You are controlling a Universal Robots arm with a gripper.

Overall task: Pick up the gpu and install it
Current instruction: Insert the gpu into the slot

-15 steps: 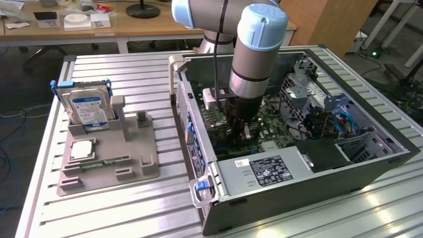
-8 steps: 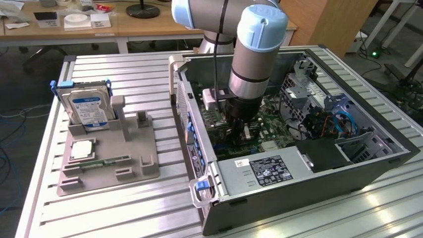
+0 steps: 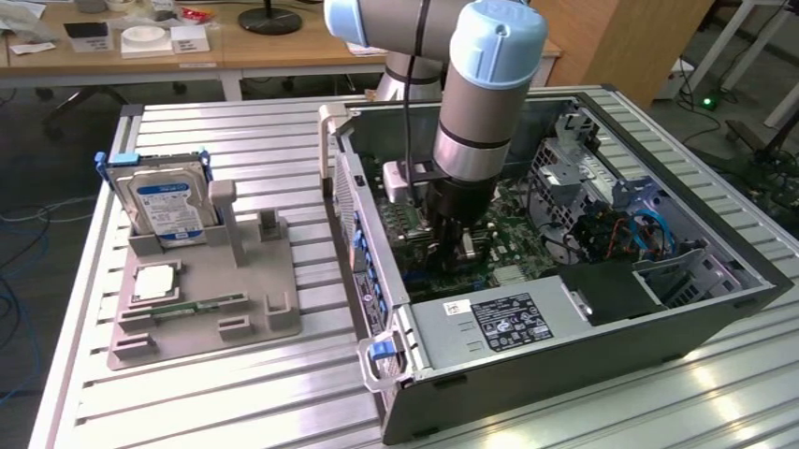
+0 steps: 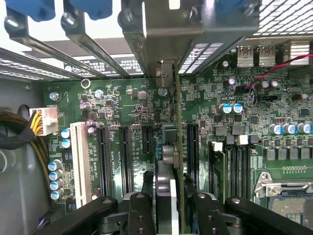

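Tray: a grey holder tray [image 3: 200,309] lies on the slatted table [image 3: 250,412] at the exterior view's left, near side.
Memory stick: a narrow green memory stick [image 3: 187,308] lies flat across the tray, with a square silver processor [image 3: 155,281] just beyond it.
Hard drive: a silver hard drive [image 3: 165,198] with a blue-white label stands upright in the tray's far slot.
Computer case: an open computer case [image 3: 549,309] lies on its side at the exterior view's right, its grey power supply [image 3: 500,323] at the near end and the green motherboard [image 4: 122,105] exposed inside.
Arm: the robot arm [image 3: 481,103] reaches straight down into the case over the motherboard.
Gripper: the gripper [image 4: 167,188] has its two black fingers [image 4: 146,182] one on each side of the gpu, right against its faces; whether they clamp it or have let go I cannot tell.
Gpu: the gpu [image 4: 168,147] stands on edge between the black expansion slots [image 4: 126,152], in line with one slot, its silver bracket end [image 4: 165,73] meeting the case's rear slot bars [image 4: 78,36] on the left side.
Cables: yellow and black cables [image 4: 19,129] run to a white connector [image 4: 46,120] at the board's edge.
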